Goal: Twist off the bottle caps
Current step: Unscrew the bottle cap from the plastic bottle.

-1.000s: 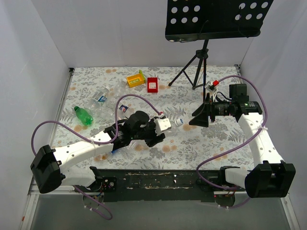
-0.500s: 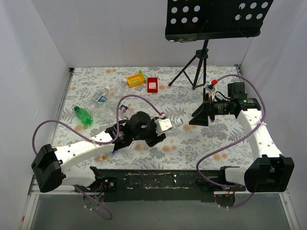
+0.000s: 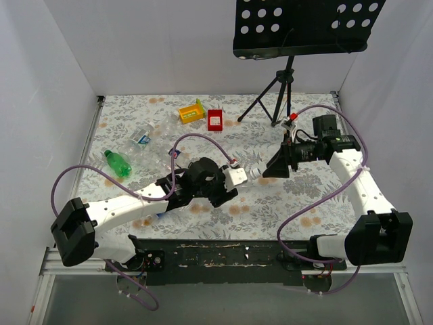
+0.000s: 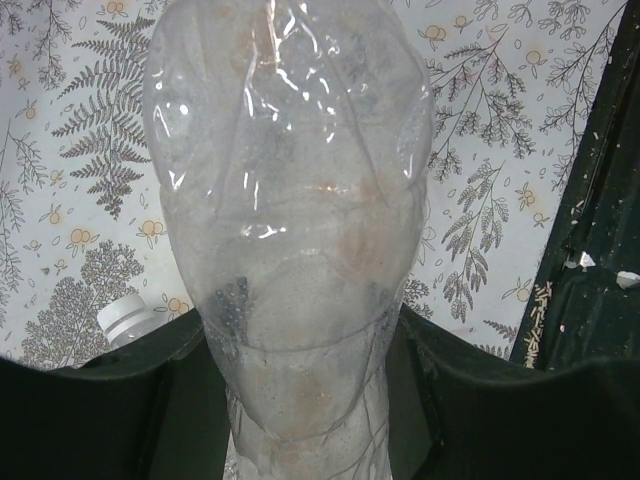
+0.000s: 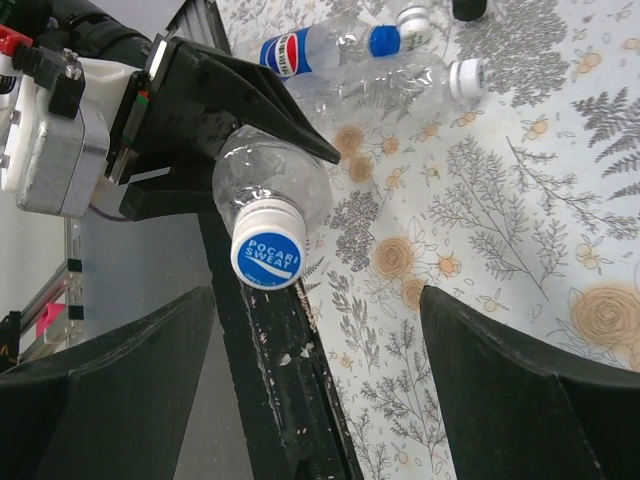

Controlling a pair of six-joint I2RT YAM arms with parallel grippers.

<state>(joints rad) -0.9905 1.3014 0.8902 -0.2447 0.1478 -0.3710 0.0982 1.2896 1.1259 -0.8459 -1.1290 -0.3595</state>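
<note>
Two small trays sit at the upper middle of the overhead view: a yellow tray (image 3: 191,112) and, just right of it, a red tray (image 3: 215,120). What lies in them is too small to tell. At the left of that view a green bottle (image 3: 117,163) lies on the flowered table (image 3: 304,203), with a heap of clear bottles (image 3: 145,132) above it.

My left pincer (image 4: 300,335) is clenched on a clear bottle (image 4: 290,200). My dark fingers (image 4: 120,400) press both sides of its lower part at the bottom of the left wrist frame. Its walls are crumpled and see-through.

My right pincer (image 5: 318,300) stands released. Its two fingers (image 5: 110,390) are spread wide at the bottom corners of the right wrist frame and grip nothing.

The blue-and-white cap (image 5: 266,257) sits on the mouth of the held bottle, left of centre in the right wrist frame. It faces my right pincer and neither finger touches it.

The right wrist view and the overhead view show this cap; the left wrist view is filled by the bottle's body. The left wrist view shows a white ribbed cap (image 4: 128,318) at lower left, beside my finger, and it belongs to the plain bottle at the top of the right wrist frame.

At the top of the right wrist frame two more bottles lie side by side on the table. One is a blue-labelled bottle (image 5: 310,50) with a blue cap (image 5: 383,40). The other is a plain bottle (image 5: 380,85) with a white cap (image 5: 465,78).
</note>
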